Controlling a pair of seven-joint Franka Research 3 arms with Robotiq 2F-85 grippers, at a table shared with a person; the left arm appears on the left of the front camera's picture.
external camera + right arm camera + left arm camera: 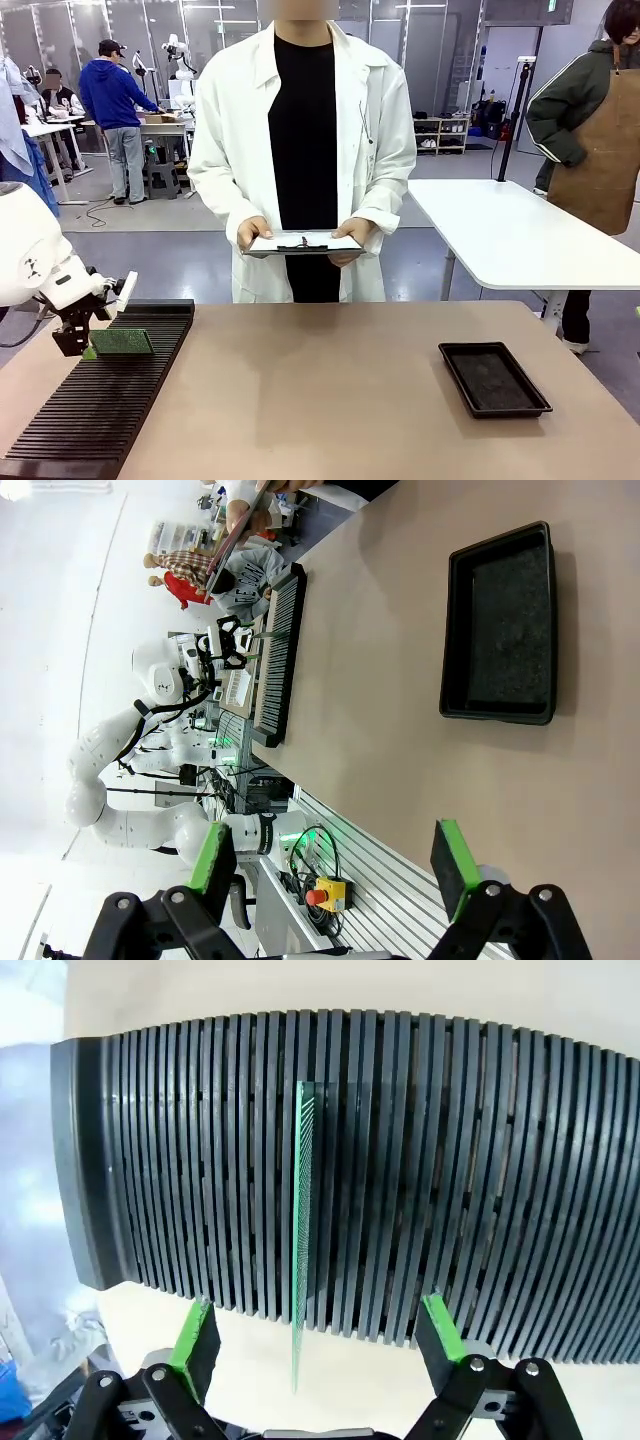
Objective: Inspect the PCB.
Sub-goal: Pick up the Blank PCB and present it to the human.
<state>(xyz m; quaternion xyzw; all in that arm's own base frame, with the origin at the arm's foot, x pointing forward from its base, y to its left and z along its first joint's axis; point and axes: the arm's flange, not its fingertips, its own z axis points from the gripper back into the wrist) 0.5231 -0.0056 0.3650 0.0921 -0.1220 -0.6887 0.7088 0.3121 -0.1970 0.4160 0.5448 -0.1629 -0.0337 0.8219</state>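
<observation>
One PCB racked, not yet gripped; inspection not begun.

Front view: the PCB (121,342) is seen standing on edge in a slotted black rack (100,400) at the robot's left of the surface (320,400), with the left jaws at its left end. A clipboard (303,243) is held by the person at the far side, and a black tray (494,379) lies well apart to the right. Left wrist view: the left jaws are set apart, one green pad (195,1325) on either side of the board's thin edge, neither touching it. Right wrist view: the right jaws are likewise apart, nothing is held, and bare surface is faced beside the tray. Gripping, lifting and presenting the board are judged to be left.
</observation>
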